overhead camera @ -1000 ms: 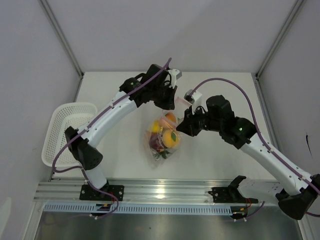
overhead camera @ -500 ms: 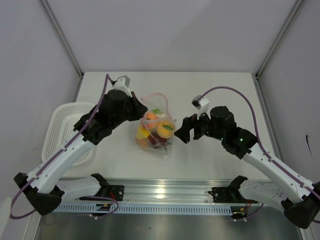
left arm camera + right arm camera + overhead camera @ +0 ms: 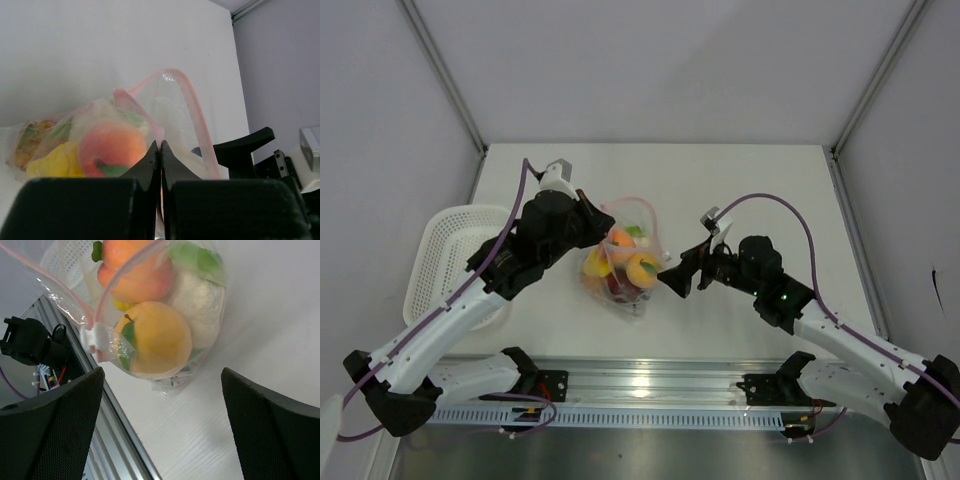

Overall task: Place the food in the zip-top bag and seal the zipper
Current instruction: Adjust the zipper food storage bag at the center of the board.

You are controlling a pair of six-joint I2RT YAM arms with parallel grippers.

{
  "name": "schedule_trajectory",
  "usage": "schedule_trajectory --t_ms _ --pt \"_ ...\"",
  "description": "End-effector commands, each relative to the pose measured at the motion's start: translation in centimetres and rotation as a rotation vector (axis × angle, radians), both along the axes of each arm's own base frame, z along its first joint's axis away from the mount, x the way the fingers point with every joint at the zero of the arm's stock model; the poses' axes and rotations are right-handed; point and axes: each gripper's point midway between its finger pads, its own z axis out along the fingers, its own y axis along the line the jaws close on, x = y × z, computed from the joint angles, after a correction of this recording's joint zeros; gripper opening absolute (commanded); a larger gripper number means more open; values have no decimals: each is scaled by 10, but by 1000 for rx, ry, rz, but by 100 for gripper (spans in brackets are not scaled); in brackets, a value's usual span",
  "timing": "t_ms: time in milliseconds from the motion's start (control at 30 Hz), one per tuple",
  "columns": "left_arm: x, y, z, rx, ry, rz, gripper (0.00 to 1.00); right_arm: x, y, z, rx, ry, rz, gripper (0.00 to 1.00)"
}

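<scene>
The clear zip-top bag (image 3: 620, 270) hangs over the table centre with the food (image 3: 638, 268) inside: an orange peach (image 3: 112, 147), a yellow-orange round fruit (image 3: 155, 337) and a pale leafy piece (image 3: 197, 300). Its pink zipper (image 3: 192, 100) stands up in a loop, with a white slider (image 3: 97, 337) at one end. My left gripper (image 3: 600, 225) is shut on the zipper strip, its fingertips (image 3: 152, 152) pinched together on it. My right gripper (image 3: 678, 272) stands open just right of the bag, at its edge, and in its own view the right gripper (image 3: 160, 390) has the bag between its fingers (image 3: 50, 425).
A white lattice basket (image 3: 435, 235) sits at the table's left edge. An aluminium rail (image 3: 640, 385) runs along the near edge under the arm bases. Grey walls close in the back and sides.
The right gripper has opened and let go of the bag. The left arm has carried the bag's mouth leftward, and the bag now hangs nearer the left.
</scene>
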Motion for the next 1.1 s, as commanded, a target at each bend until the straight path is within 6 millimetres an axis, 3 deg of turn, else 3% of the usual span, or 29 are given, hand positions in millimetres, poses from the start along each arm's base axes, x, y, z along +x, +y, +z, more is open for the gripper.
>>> schedule_trajectory --t_ms 0,133,467,633,867,1067 --pt "3 1 27 -87 -73 36 0 -3 14 39 196 -126 32 99" --pt "3 -1 29 -95 -74 35 1 -5 21 33 217 -140 -10 95" --pt "4 -4 30 -101 -72 32 1 3 24 37 302 -163 -56 75" --pt "4 -5 31 -104 -74 29 0 5 32 26 321 -128 -46 58" --pt "5 -2 33 -86 -81 40 1 4 34 17 341 -123 -55 59" --pt "5 -4 27 -86 -71 33 1 5 35 18 346 -133 -51 54"
